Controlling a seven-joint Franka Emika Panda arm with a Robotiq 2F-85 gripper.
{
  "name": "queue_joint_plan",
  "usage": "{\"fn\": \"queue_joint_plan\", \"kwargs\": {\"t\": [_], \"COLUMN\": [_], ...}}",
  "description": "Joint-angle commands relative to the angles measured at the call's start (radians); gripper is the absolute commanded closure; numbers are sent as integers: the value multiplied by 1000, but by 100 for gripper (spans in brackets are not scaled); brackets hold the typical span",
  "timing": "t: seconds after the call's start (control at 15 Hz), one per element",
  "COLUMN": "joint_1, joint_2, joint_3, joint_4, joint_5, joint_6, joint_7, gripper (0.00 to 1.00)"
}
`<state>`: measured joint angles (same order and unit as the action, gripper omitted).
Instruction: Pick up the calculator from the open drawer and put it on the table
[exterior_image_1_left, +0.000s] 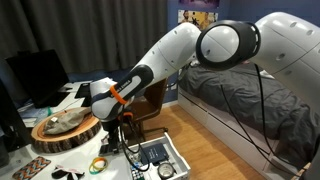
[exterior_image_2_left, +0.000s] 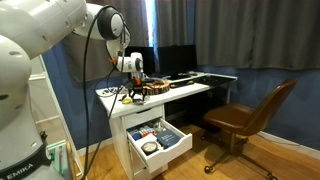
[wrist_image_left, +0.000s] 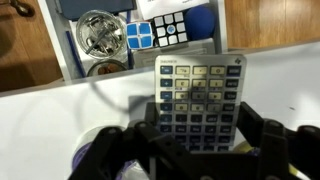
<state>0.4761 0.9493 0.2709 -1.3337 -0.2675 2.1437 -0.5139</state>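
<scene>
In the wrist view the grey calculator (wrist_image_left: 200, 85), with rows of small keys, sits between my gripper's (wrist_image_left: 200, 135) two dark fingers, which press its long sides. It is held over the white table (wrist_image_left: 40, 120), just inside the table's edge. The open white drawer (wrist_image_left: 68, 45) lies beyond that edge and holds a Rubik's cube (wrist_image_left: 160, 30) and a round metal item (wrist_image_left: 97, 32). In both exterior views the gripper (exterior_image_1_left: 118, 115) (exterior_image_2_left: 133, 92) hangs low over the table (exterior_image_2_left: 190, 88), beside the open drawer (exterior_image_2_left: 175, 148) (exterior_image_1_left: 160, 155). The calculator is too small to make out there.
A round wooden slab with bark edge (exterior_image_1_left: 65, 132) (exterior_image_2_left: 152, 90) sits on the table close to the gripper. Monitors (exterior_image_2_left: 170, 58) stand at the back of the desk. A brown chair (exterior_image_2_left: 245, 115) stands on the wooden floor. A bed (exterior_image_1_left: 240, 100) is behind the arm.
</scene>
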Motion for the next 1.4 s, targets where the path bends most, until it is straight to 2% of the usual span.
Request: {"fn": "queue_joint_plan", "kwargs": {"t": [0.0, 0.67, 0.8, 0.93, 1.33], "joint_1": [24, 57, 62, 60, 38], "joint_2": [82, 180, 186, 165, 65], "joint_3": [-4, -17, -20, -17, -3], "joint_4": [144, 318, 338, 319, 205], "joint_5": [-16, -18, -18, -15, -2], "joint_6": [-44, -93, -105, -109, -104], "joint_7": [0, -27, -34, -37, -34], "gripper": [46, 46, 9, 0, 0]}}
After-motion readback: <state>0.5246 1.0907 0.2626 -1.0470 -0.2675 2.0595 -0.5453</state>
